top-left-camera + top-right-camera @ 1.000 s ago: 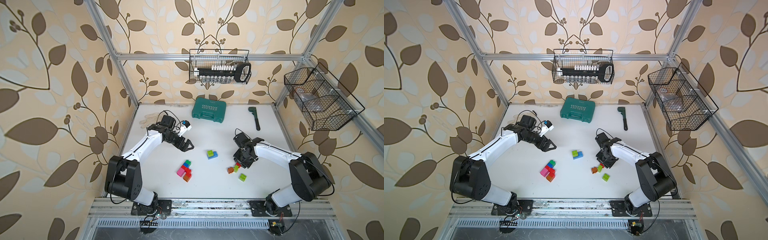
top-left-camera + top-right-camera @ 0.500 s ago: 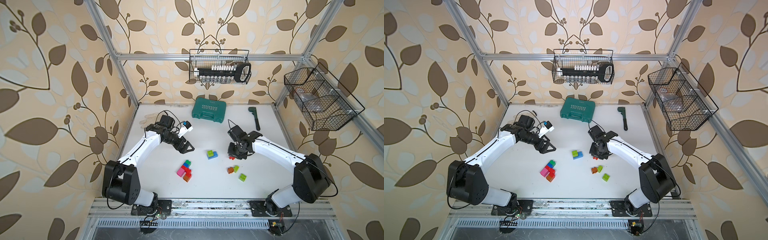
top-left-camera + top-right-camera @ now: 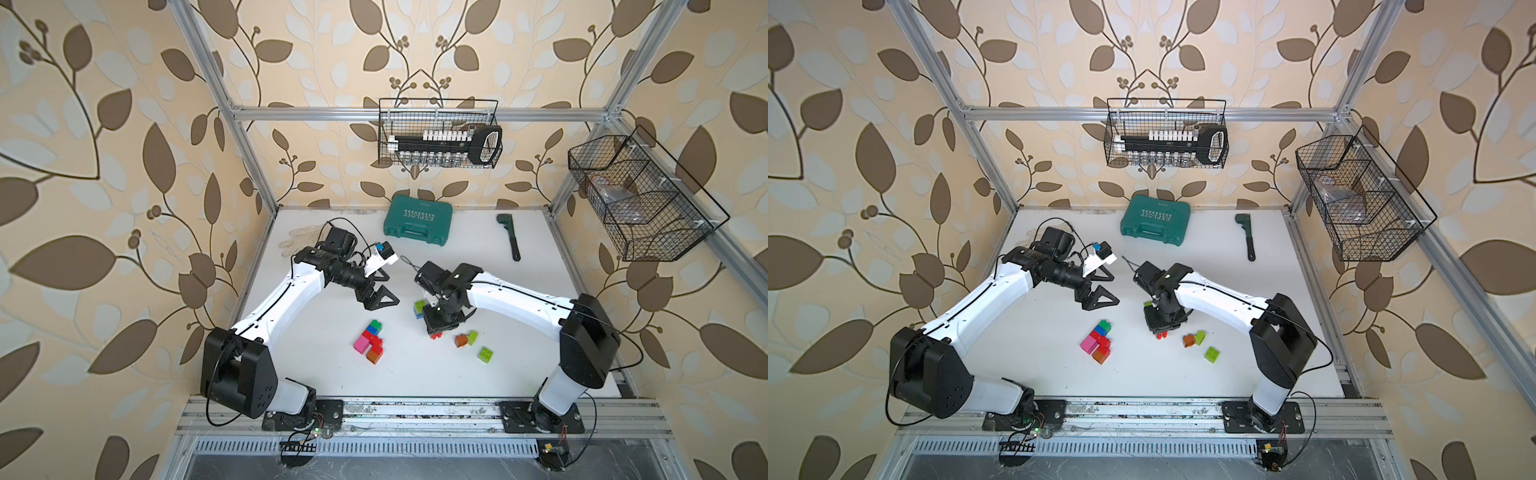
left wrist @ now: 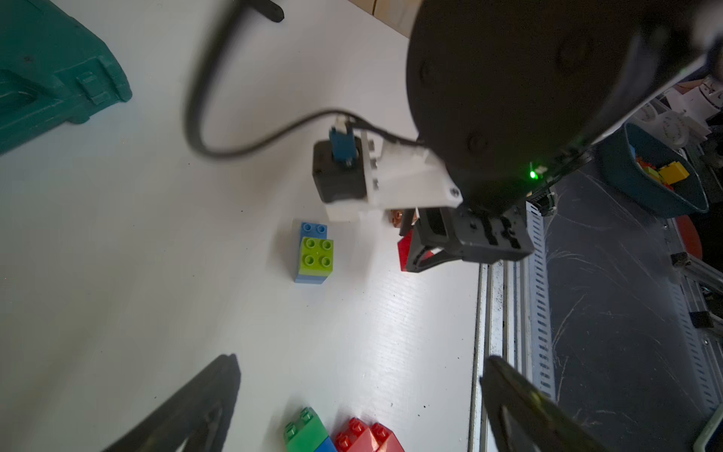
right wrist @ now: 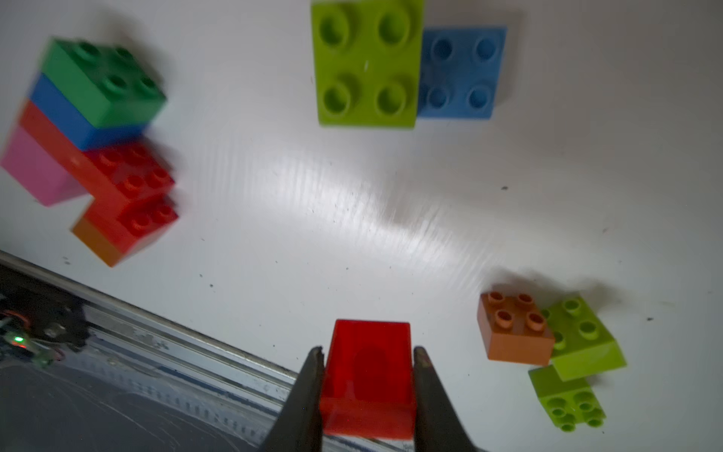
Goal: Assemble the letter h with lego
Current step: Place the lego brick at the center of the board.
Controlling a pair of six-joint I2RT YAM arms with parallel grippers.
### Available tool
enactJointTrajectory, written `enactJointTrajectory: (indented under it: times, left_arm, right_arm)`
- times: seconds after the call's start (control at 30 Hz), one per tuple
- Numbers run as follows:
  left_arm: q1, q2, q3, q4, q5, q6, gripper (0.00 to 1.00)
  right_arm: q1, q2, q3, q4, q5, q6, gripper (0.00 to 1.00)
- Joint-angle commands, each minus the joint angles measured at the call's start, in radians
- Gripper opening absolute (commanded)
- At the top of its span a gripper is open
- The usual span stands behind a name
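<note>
With the h barely begun, a small lego stack (image 3: 369, 341) lies near centre, the right gripper (image 5: 367, 352) clamps a red brick (image 5: 369, 375) to its right, the left gripper (image 4: 362, 359) gapes empty, and loose bricks (image 3: 460, 340) wait farther right.

The right gripper (image 5: 367, 351) is bringing its clamped red brick (image 5: 367, 375) over to just beside the lime-on-blue stack (image 3: 419, 308), while the left gripper (image 3: 390, 286) is edging slightly nearer that stack.
</note>
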Motion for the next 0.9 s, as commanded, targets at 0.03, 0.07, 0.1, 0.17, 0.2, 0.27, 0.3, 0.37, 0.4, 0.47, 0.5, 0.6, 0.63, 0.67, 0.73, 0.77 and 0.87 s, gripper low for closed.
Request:
enactJointTrajectory:
  times: [0.03,0.07,0.1,0.17,0.2,0.27,0.3,0.37,0.4,0.47,0.5,0.6,0.63,0.67,0.73,0.77,0.87]
  left_arm:
    - [0.017,-0.019,-0.058,0.035,-0.038,0.026,0.99]
    - [0.024,-0.015,-0.061,0.038,-0.043,0.024,0.99]
    - [0.034,-0.010,-0.062,0.040,-0.046,0.018,0.99]
    - [0.062,-0.006,-0.063,0.043,-0.041,0.006,0.98]
    - [0.077,-0.008,-0.065,0.046,-0.033,0.004,0.98]
    - [0.098,-0.011,-0.073,0.062,-0.029,-0.010,0.98]
    - [0.106,-0.012,-0.075,0.067,-0.028,-0.018,0.98]
    - [0.116,-0.013,-0.078,0.069,-0.028,-0.025,0.98]
    - [0.122,-0.015,-0.081,0.071,-0.025,-0.026,0.98]
    - [0.133,-0.015,-0.085,0.075,-0.023,-0.028,0.98]
    - [0.137,-0.014,-0.086,0.076,-0.023,-0.031,0.98]
    - [0.145,-0.009,-0.086,0.078,-0.021,-0.036,0.98]
    - [0.144,-0.008,-0.086,0.081,-0.022,-0.040,0.98]
    - [0.147,-0.006,-0.086,0.083,-0.022,-0.040,0.98]
    - [0.147,-0.003,-0.086,0.083,-0.020,-0.042,0.98]
    - [0.147,-0.002,-0.086,0.082,-0.016,-0.043,0.98]
    - [0.148,0.005,-0.083,0.076,-0.011,-0.045,0.98]
  right_arm:
    - [0.031,0.101,0.032,-0.123,0.015,0.025,0.24]
    - [0.032,0.116,0.038,-0.124,0.020,0.025,0.24]
    - [0.033,0.139,0.050,-0.122,0.024,0.026,0.24]
    - [0.031,0.186,0.081,-0.115,0.038,0.020,0.25]
    - [0.027,0.210,0.097,-0.105,0.043,0.018,0.26]
    - [0.019,0.251,0.122,-0.077,0.056,0.014,0.28]
    - [0.016,0.262,0.126,-0.049,0.064,0.013,0.29]
    - [0.010,0.274,0.134,-0.004,0.063,0.017,0.34]
    - [0.010,0.270,0.136,0.018,0.076,0.020,0.36]
    - [0.012,0.243,0.132,0.056,0.091,0.028,0.41]
    - [0.013,0.224,0.124,0.072,0.096,0.029,0.42]
    - [0.012,0.155,0.085,0.117,0.114,0.031,0.45]
    - [0.012,0.131,0.071,0.122,0.122,0.031,0.46]
    - [0.013,0.106,0.056,0.123,0.133,0.039,0.46]
    - [0.013,0.054,0.023,0.123,0.144,0.053,0.47]
    - [0.015,0.023,0.003,0.122,0.150,0.063,0.47]
    - [0.028,-0.072,-0.066,0.129,0.171,0.093,0.47]
